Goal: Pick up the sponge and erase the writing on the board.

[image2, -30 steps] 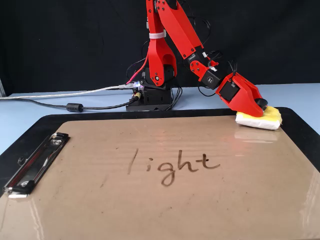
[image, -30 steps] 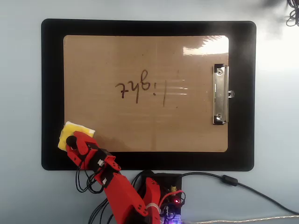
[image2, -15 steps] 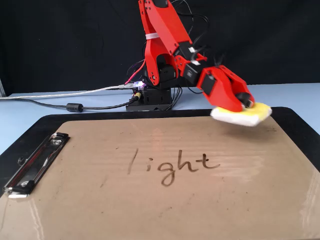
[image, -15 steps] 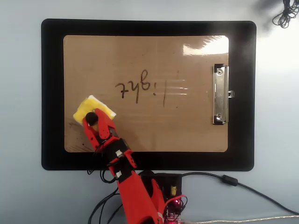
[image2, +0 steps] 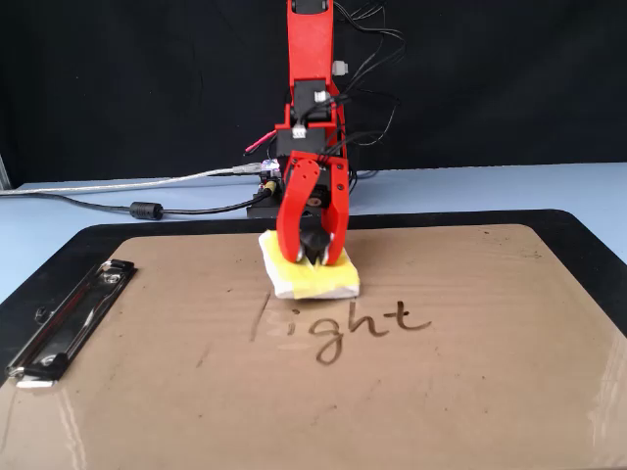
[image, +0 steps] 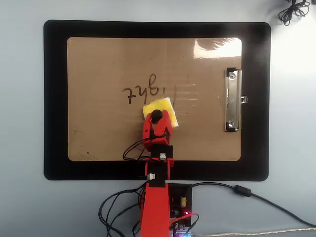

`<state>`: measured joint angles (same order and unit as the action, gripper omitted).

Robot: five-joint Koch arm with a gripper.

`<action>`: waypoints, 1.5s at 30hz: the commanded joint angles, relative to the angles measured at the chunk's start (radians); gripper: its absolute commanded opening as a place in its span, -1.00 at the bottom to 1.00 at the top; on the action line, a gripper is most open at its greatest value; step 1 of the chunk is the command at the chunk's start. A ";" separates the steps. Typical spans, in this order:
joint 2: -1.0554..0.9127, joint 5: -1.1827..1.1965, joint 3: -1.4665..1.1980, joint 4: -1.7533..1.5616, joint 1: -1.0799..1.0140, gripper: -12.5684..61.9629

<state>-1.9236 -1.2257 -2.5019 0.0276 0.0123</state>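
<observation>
Sponge [image2: 315, 278] pinched by its black knob in gripper [image2: 312, 257], held just above writing [image: 148, 92] near board [image: 98, 59] centre. Risk: sponge twisted off knob if pressed unevenly; letters smeared, not cleared.

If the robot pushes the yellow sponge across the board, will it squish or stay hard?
The sponge looks like soft foam, so it will probably squish slightly. It seems light. The gripper holds its knob, and the glossy board should let it slide.

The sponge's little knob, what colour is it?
Black, on the yellow sponge; the knob shows best in the overhead view.
</observation>
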 commanded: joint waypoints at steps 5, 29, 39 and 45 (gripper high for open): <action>-0.153 0.025 -0.081 0.169 -0.051 -0.87; 0.054 0.130 -0.015 -0.026 -0.178 -0.87; 0.529 0.120 0.546 -0.091 -0.173 -0.87; 0.219 0.112 0.184 -0.091 -0.196 -0.87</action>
<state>-1.5631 -1.1183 -2.2703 -0.0614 -0.1672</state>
